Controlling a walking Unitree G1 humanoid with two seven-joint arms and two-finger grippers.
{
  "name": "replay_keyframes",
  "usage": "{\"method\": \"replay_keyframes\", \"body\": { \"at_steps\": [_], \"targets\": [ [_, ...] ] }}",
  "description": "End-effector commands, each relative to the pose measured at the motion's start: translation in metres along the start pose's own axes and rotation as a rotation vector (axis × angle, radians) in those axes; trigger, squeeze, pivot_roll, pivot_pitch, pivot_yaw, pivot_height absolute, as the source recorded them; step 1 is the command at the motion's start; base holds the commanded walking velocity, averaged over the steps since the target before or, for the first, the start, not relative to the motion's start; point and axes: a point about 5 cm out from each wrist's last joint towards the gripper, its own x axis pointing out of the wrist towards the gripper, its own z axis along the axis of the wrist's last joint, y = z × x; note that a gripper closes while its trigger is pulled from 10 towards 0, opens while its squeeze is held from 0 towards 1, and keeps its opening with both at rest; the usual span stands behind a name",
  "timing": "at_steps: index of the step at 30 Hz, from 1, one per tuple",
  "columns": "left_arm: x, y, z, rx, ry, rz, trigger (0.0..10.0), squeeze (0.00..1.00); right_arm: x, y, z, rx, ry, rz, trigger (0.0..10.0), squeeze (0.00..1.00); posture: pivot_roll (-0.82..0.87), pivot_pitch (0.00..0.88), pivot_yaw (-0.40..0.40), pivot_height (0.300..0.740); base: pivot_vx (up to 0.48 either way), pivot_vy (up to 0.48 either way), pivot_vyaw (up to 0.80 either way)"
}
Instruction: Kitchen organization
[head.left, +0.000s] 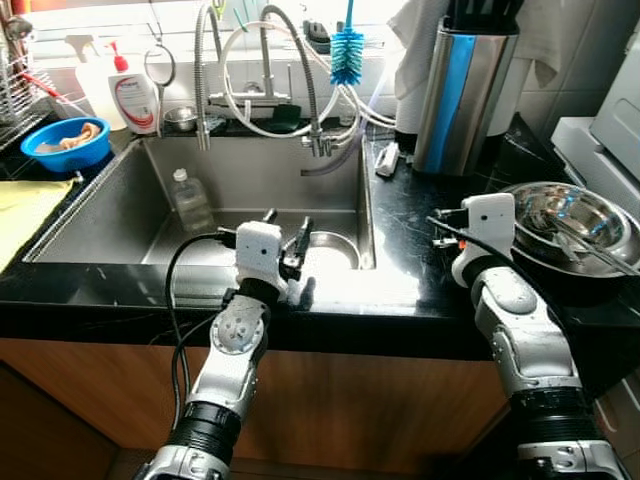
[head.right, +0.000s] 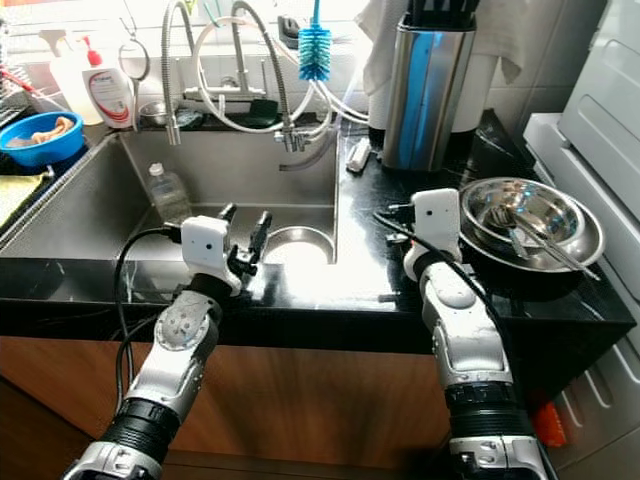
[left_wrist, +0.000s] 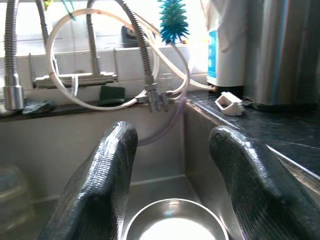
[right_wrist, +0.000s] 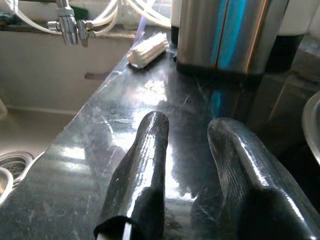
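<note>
Now at the sink.
Left gripper (left_wrist: 172, 175) gapes empty, steel bowl (left_wrist: 172, 221) below between its fingers; right gripper (right_wrist: 192, 165) parted, empty.

Sink (head.left: 120, 215): basin floor mostly open. Obstacles within: clear bottle (head.left: 190, 200) standing near the back left, steel bowl (head.left: 330, 250) at the front right corner. Left gripper (head.left: 285, 240), fingers parted, sits over the front rim just above that bowl.

Above the basin: faucet (head.left: 203, 80) and looped hoses (head.left: 300, 90) hang across the back, blue brush (head.left: 347, 50) beside them.

Counter right of sink (head.left: 410, 240): bare black strip between the basin edge and the steel bowls (head.left: 570, 225). Right gripper (right_wrist: 190, 150), fingers apart, low over this strip. Steel canister (head.left: 462, 90) and small white object (head.left: 388, 160) block the rear.
</note>
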Motion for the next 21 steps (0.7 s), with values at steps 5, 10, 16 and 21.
{"method": "replay_keyframes", "body": {
  "at_steps": [5,10,16,21],
  "targets": [
    [0.001,-0.001,-0.001,0.001,0.009,-0.009,10.0,0.00,0.003,-0.012,0.010,0.027,0.051,-0.077,10.0,0.00,-0.18,0.000,0.048,0.740,0.000,0.000,0.00],
    [0.000,-0.002,-0.002,0.000,0.011,-0.007,10.0,0.00,0.005,-0.010,0.012,0.051,0.069,-0.081,10.0,0.45,-0.18,0.000,0.047,0.740,0.000,0.000,0.00],
    [-0.001,-0.002,-0.003,-0.003,0.014,-0.004,10.0,0.00,0.007,-0.003,0.020,0.069,0.047,-0.060,10.0,1.00,-0.18,0.000,0.045,0.740,0.000,0.000,0.00],
    [-0.001,-0.002,-0.003,-0.004,0.015,-0.003,10.0,0.00,0.008,0.000,0.024,0.073,0.040,-0.051,10.0,0.99,-0.18,0.000,0.044,0.740,0.000,0.000,0.00]
  ]
}}
